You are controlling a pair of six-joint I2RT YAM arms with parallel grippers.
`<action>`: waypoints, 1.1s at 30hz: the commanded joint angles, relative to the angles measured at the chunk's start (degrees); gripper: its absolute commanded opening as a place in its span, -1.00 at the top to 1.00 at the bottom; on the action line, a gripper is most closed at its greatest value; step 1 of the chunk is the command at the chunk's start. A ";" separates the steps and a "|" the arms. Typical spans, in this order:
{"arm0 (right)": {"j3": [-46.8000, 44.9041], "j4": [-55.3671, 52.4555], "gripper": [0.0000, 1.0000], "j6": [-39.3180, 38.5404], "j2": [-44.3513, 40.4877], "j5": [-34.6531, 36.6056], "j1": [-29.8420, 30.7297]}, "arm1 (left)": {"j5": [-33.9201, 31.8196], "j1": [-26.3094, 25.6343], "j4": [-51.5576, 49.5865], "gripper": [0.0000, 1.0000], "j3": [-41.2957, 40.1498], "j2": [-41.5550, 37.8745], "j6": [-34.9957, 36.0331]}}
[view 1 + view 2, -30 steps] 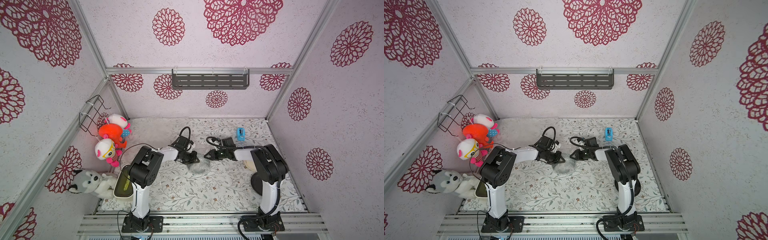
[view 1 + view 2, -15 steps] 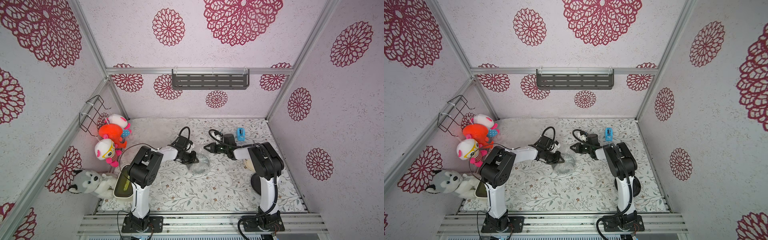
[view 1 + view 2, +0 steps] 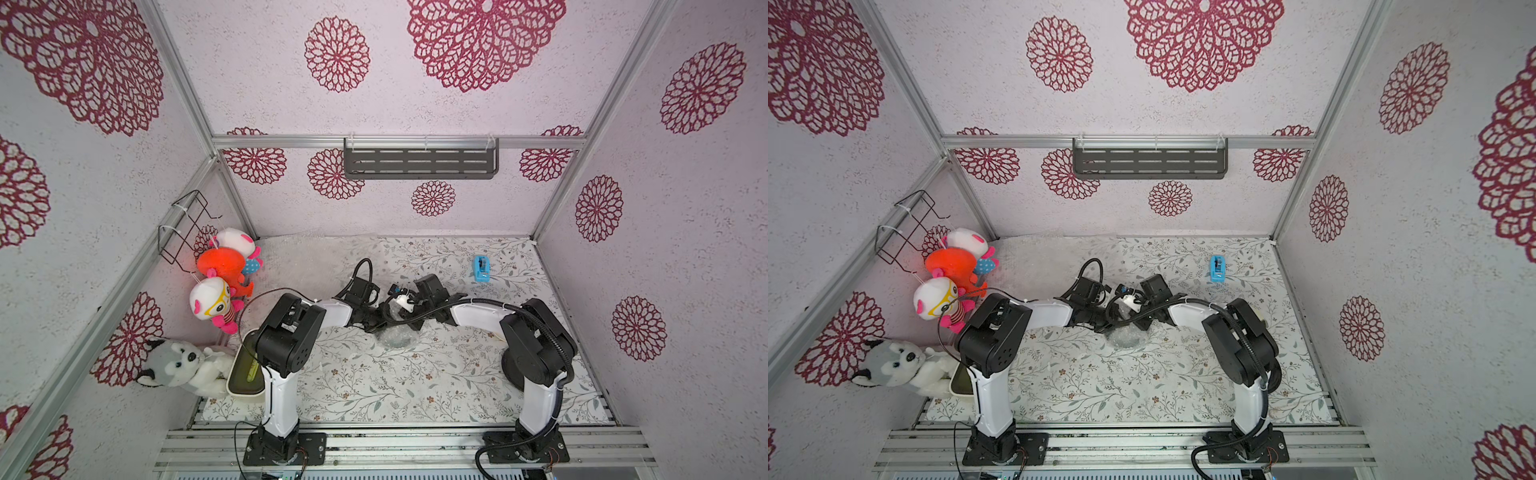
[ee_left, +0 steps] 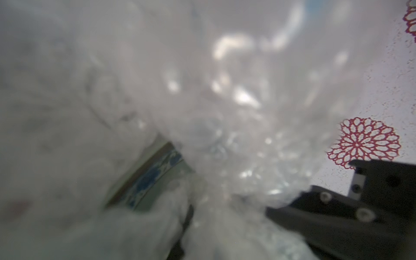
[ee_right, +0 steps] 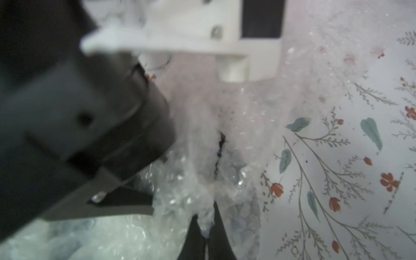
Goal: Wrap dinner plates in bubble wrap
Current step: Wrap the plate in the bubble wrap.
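Right wrist view, right claw (image 5: pixel 206 227) pinching bubble wrap (image 5: pixel 180 191), left claw (image 5: pixel 148 206) closed, plate (image 4: pixel 146 180) mostly hidden

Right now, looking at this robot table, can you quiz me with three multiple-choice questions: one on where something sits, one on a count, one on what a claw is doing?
1. Where on the table is the blue tape dispenser?
A. at the front edge
B. dead centre
C. in the back right part

2. How many soft toys are at the left side?
A. two
B. four
C. six

3. What is the right gripper doing?
A. pinching the bubble wrap
B. standing wide open
C. shut on nothing, in mid-air

Answers:
1 C: in both top views it sits toward the back on the right side.
2 B: four can be counted, from the pink-and-white one down to the grey one.
3 A: the right wrist view shows its fingers closed with wrap bunched between them.
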 commanded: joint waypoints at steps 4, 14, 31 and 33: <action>-13.69 9.06 1.00 -27.49 -6.12 3.14 3.57 | -6.47 -0.23 -3.19 0.72 -3.59 4.16 -2.76; -17.49 11.23 1.00 -34.62 -2.70 10.68 5.52 | -1.51 2.95 -4.11 0.14 -5.98 -8.76 1.47; -18.17 15.47 1.00 -37.64 -1.76 14.80 8.22 | -2.65 -0.83 -12.72 0.17 13.15 -8.23 -5.38; -18.53 16.07 1.00 -37.71 -2.08 14.78 8.33 | -5.48 -1.94 -15.98 0.26 14.94 -5.38 -6.36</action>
